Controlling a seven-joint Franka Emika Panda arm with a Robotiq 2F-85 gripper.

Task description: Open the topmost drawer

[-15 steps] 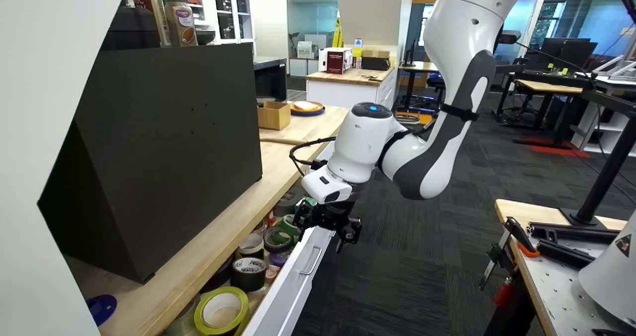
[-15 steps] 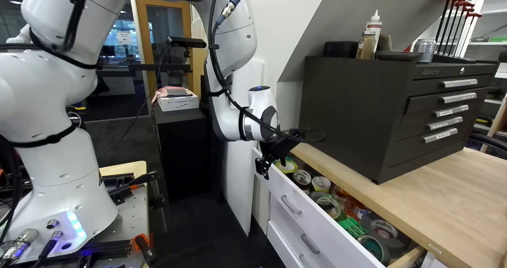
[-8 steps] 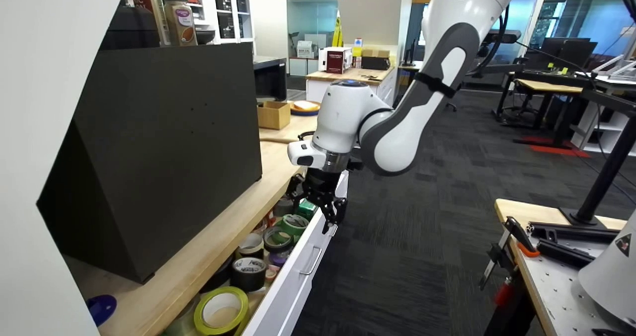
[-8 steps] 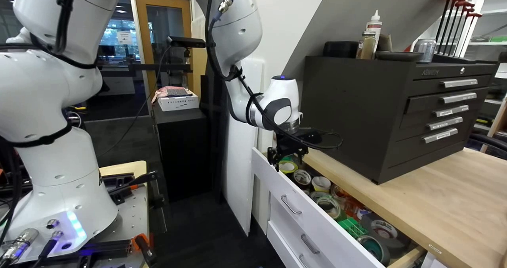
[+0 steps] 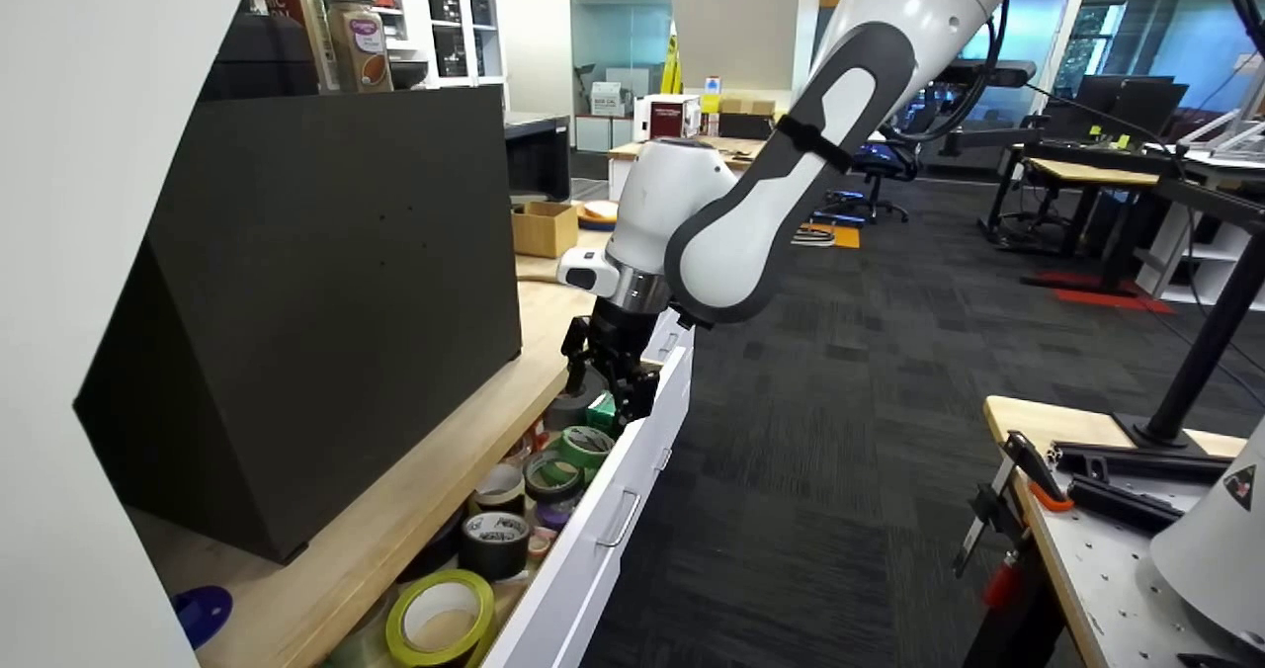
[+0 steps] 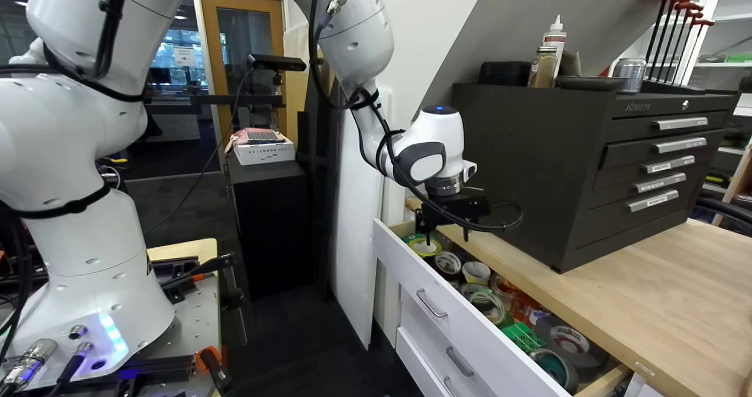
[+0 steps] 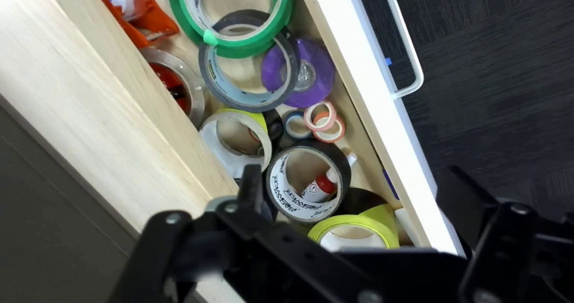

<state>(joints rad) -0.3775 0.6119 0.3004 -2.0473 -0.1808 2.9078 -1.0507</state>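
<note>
The topmost drawer (image 6: pixel 464 326) is found directly beneath the front edge of the counter (image 6: pixel 658 291) and is drawn well out past that edge, so that its contents are exposed. Its flat white front is fitted with a slim silver bar handle (image 6: pixel 432 307); below it, lower drawer fronts (image 6: pixel 420 327) with like handles are seen.

The gripper (image 6: pixel 446 238) is held over the drawer, just out from the counter's front edge, and is pointed downward. Its jaws are released and spread wide: in the wrist view one is seen against the counter's front edge, the other against the dark floor (image 7: pixel 489 92) beyond the drawer's front.

In the same view a clear tape roll (image 7: pixel 193 81) is tucked beside the counter's front edge, a green tape roll (image 7: pixel 244 48) is laid partly over a grey tape roll (image 7: pixel 251 100), and a purple tape roll (image 7: pixel 323 61) is placed by the drawer's front. A black tape roll (image 7: pixel 345 173) and a yellow tape roll (image 7: pixel 385 218) are seen through the gap between the jaws.

On the counter, near its front edge, a dark tool chest (image 6: pixel 517 168) is stood; a jar (image 6: pixel 545 66), a white bottle (image 6: pixel 554 36) and a can (image 6: pixel 631 75) are carried on its top.
</note>
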